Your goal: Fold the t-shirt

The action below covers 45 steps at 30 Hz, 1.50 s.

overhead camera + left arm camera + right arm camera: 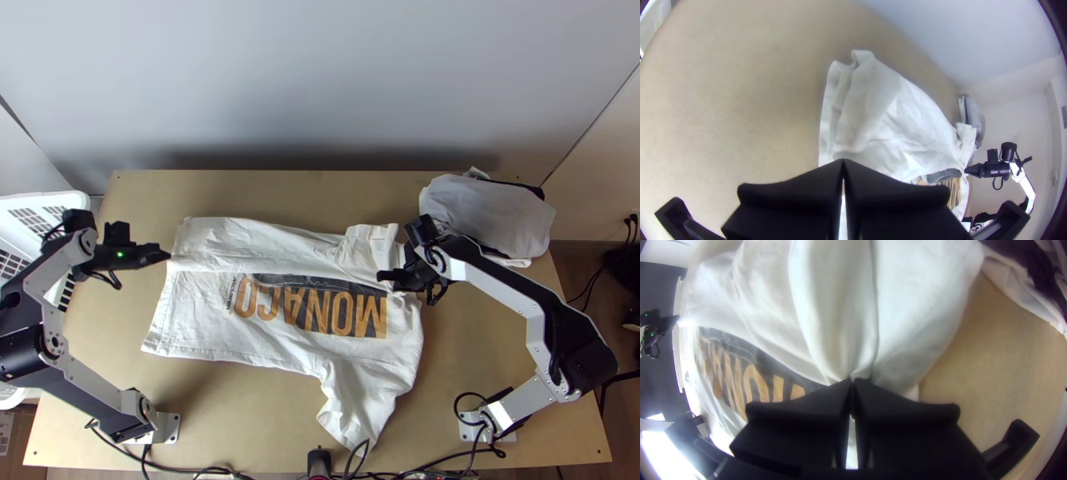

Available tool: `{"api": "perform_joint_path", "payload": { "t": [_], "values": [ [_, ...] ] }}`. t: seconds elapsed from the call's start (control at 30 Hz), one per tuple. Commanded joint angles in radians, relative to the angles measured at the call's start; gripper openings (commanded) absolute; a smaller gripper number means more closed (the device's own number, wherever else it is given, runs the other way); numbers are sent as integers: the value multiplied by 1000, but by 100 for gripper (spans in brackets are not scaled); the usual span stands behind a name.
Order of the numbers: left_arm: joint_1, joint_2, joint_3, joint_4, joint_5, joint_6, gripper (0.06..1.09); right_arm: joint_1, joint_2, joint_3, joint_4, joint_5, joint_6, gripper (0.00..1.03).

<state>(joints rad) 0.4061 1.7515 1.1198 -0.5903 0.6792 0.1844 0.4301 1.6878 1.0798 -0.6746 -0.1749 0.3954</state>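
One white T-shirt (pixel 264 352) lies across the middle of the light wooden surface (pixel 248 416), its far side turned over along a single dark panel (pixel 308 308) with orange lettering. One sleeve (pixel 352 408) angles toward the near edge; the fabric at the far right corner is bunched.

Two pincers work the scene under my remote control. My right pincer (pixel 382 276) is clamped on a gathered piece of the shirt, beside the panel's right end. My left pincer (pixel 169 255) is narrow, fingertips together at the shirt's left edge; I cannot tell whether fabric is caught between them.

Beyond the shirt, one heap of pale and dark cloth (pixel 488 212) sits at the surface's far right corner, and one white slatted basket (pixel 40 202) stands off the left side.

The top view gives me the shirt's full outline. In the left wrist view I see rumpled, stacked layers at the shirt's far left corner; in the right wrist view, deep creases converge at the right pincer's tips and the heap's dark fabric appears in detail.
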Motion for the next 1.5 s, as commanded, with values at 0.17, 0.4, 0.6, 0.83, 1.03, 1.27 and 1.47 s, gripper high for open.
{"api": "perform_joint_path", "payload": {
  "t": [0.17,0.4,0.6,0.83,1.03,1.27,1.47],
  "values": [
    [-32,-40,-80,86,11,24,103,27,-105,0,33,0,-29,47],
    [-39,-356,-71,60,137,-31,103,90,-275,181,-206,-5,-58,60],
    [-12,-495,-71,-253,134,167,103,136,-304,256,-502,-51,65,66],
    [53,-552,-129,-657,-55,494,103,211,-433,78,-548,-117,349,66],
    [261,-647,-262,-680,-217,750,103,315,-557,-133,-434,-115,523,66],
    [407,-616,-321,-622,-234,885,103,274,-609,-281,-355,-115,550,66],
    [398,-532,-353,-557,-217,874,103,202,-599,-294,-350,-153,605,66]
  ]
}}
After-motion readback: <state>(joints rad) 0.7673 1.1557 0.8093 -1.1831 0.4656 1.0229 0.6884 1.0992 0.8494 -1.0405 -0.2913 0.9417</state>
